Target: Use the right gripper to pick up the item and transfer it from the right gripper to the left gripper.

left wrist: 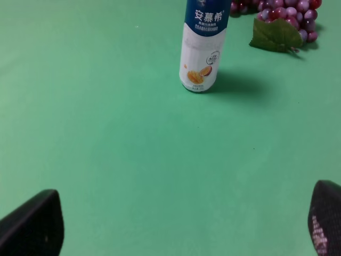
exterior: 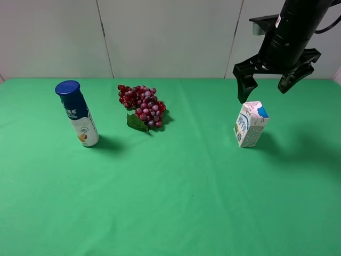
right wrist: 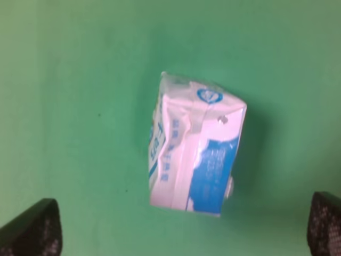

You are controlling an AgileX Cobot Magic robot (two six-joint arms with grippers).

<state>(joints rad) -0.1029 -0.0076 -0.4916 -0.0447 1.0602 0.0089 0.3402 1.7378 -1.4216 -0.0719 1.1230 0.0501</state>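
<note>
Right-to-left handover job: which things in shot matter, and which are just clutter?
In the job:
- milk carton, standing on the green cloth
- right gripper, open, above the carton
- left gripper, open, holding nothing

Lying about:
- blue-capped bottle
- bunch of red grapes

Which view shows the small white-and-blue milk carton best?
Right wrist view: the small white-and-blue milk carton sits large and central, seen from above, slightly blurred. Exterior high shows it small, upright. Left wrist view lacks it.
</note>
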